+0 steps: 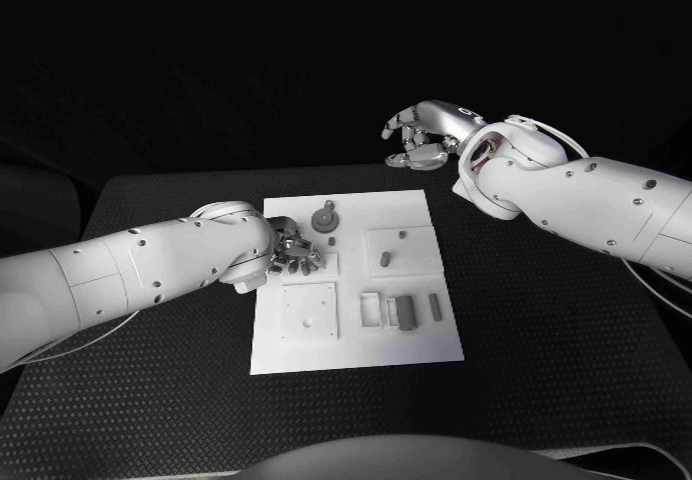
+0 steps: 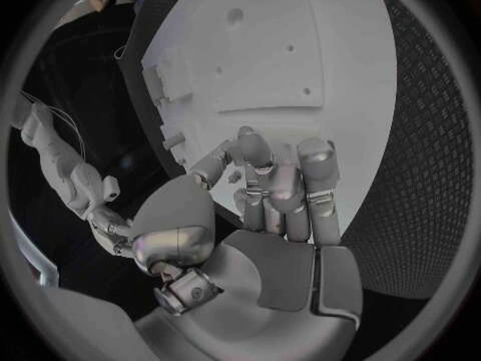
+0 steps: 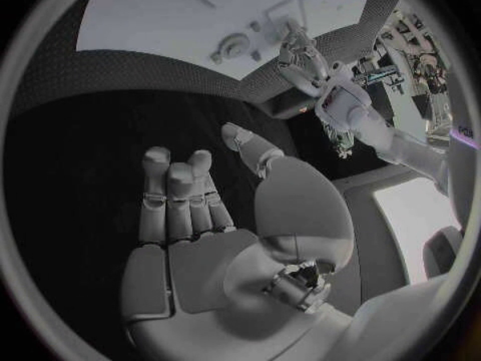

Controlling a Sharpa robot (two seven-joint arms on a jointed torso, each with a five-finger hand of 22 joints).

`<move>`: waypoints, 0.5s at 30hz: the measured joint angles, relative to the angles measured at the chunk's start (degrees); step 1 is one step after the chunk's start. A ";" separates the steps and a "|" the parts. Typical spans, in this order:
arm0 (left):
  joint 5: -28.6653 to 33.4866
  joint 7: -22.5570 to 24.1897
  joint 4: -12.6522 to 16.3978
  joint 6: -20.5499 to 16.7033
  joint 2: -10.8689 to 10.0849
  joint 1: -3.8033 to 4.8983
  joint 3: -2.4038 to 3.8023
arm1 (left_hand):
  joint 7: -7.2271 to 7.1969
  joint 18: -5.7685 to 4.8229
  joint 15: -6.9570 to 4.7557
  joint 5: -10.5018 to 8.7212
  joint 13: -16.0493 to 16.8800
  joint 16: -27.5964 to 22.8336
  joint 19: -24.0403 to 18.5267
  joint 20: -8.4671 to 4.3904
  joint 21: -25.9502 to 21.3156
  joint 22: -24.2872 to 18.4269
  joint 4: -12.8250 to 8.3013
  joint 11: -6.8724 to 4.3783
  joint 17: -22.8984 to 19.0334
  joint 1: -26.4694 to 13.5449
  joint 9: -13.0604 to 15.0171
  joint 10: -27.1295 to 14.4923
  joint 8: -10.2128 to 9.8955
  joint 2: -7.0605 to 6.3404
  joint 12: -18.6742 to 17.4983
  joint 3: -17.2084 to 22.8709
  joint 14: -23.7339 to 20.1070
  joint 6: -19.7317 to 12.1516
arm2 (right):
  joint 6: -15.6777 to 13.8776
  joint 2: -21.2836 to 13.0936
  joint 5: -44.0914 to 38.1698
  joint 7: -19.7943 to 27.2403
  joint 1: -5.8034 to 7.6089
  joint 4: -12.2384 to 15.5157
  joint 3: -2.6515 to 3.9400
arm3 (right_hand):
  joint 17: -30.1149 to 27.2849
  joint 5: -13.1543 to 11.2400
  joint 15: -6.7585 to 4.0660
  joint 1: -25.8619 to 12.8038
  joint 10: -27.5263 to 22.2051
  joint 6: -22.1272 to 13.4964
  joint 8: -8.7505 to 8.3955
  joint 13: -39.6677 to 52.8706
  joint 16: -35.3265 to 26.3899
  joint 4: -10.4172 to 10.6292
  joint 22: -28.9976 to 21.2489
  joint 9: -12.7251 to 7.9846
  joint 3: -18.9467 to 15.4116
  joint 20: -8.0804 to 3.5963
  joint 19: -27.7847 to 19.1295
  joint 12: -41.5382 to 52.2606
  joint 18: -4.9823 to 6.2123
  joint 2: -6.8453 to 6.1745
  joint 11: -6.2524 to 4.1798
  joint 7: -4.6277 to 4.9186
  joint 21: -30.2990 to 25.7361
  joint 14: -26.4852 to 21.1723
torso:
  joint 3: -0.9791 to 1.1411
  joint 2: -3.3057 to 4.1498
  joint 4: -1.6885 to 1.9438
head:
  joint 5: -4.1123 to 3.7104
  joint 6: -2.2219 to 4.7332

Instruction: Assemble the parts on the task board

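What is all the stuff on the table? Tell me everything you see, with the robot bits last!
table: one, black, under everything.
task board: one, white plate, middle of the table.
round part: one, grey, gear-like, far end of the board.
raised squares: two, white, one at the board's near left, one at its middle right.
small parts: a few, grey, near right of the board; too small to count surely.
left robot hand: one, silver, fingers curled, at the board's left edge; whether it holds anything cannot be told.
right robot hand: one, silver, raised beyond the board's far end, fingers bent, holding nothing.
arms: two, white, left and right.
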 measured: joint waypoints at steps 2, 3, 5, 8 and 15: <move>-0.33 0.04 0.00 -0.04 0.06 -0.02 0.01 | 0.00 0.00 0.01 0.83 -0.09 0.00 0.09 0.09 0.00 0.00 -0.02 0.00 -0.05 0.24 0.05 0.00 0.00 0.04 0.00 0.02 0.00 0.00 | 0.00 -0.02 0.00 0.00 0.00 0.00 0.00 | 0.00 0.00 0.00 0.00 0.00 -0.02 0.00 0.00 0.00 0.00 0.00 0.00 0.00 0.00 0.00 0.00 0.00 0.00 0.00 0.02 0.00 0.00 | 0.01 0.00 0.00 | -0.04 -0.03; -0.55 0.06 0.00 -0.06 0.10 -0.03 0.01 | 0.00 0.00 0.01 1.47 -0.10 0.00 0.09 0.09 0.00 0.00 -0.02 0.00 -0.10 0.25 0.08 0.00 0.01 0.05 0.00 0.02 0.00 0.00 | 0.00 -0.02 0.01 0.00 0.00 0.01 0.00 | 0.00 0.00 0.00 0.00 0.00 -0.02 0.00 0.00 0.00 0.00 0.00 0.00 0.00 0.01 0.00 0.00 0.00 0.00 0.00 0.03 0.00 0.00 | 0.02 0.00 0.02 | -0.04 -0.04; -1.01 0.10 0.01 -0.11 0.17 -0.06 0.02 | -0.01 -0.01 0.01 3.65 -0.24 0.00 0.08 0.10 0.00 0.00 -0.26 0.00 -0.14 0.37 0.19 0.00 0.07 0.04 0.00 -0.21 0.00 0.00 | 0.00 -0.02 0.01 0.00 0.00 0.03 0.00 | -0.05 0.00 0.00 0.00 0.00 -0.03 0.00 0.00 0.00 0.00 0.00 0.00 0.00 0.08 -0.08 0.00 0.00 0.00 0.00 0.03 0.00 0.00 | 0.02 0.00 0.04 | -0.07 -0.05; -1.52 0.15 0.02 -0.15 0.19 -0.09 0.03 | -0.01 -0.02 0.09 7.48 -0.36 0.00 0.01 0.18 0.00 0.04 -0.50 0.00 -0.26 0.76 0.23 0.00 -0.16 -0.35 0.00 -0.44 -0.07 0.00 | 0.01 -0.02 0.02 0.00 0.00 0.03 0.00 | -0.05 0.00 0.00 0.00 0.00 -0.03 0.00 0.00 0.00 0.00 0.00 0.00 0.00 -0.03 0.03 0.00 0.00 0.00 0.00 0.03 0.00 0.00 | 0.02 0.00 0.04 | -0.08 -0.04; -2.09 0.23 0.02 -0.25 0.19 -0.13 0.03 | -0.01 -0.05 0.21 11.26 -0.47 0.23 0.02 0.19 0.00 0.04 -0.52 0.01 -0.36 1.48 0.28 0.01 -0.16 -1.07 0.23 -0.45 0.00 0.00 | 0.02 -0.04 0.05 0.00 0.00 0.03 0.00 | -0.05 0.00 0.00 0.00 0.00 -0.03 0.00 -0.05 0.00 0.00 0.00 0.00 0.00 -0.04 0.23 0.23 0.00 0.00 0.00 0.04 0.00 0.00 | 0.01 0.00 0.04 | -0.12 -0.07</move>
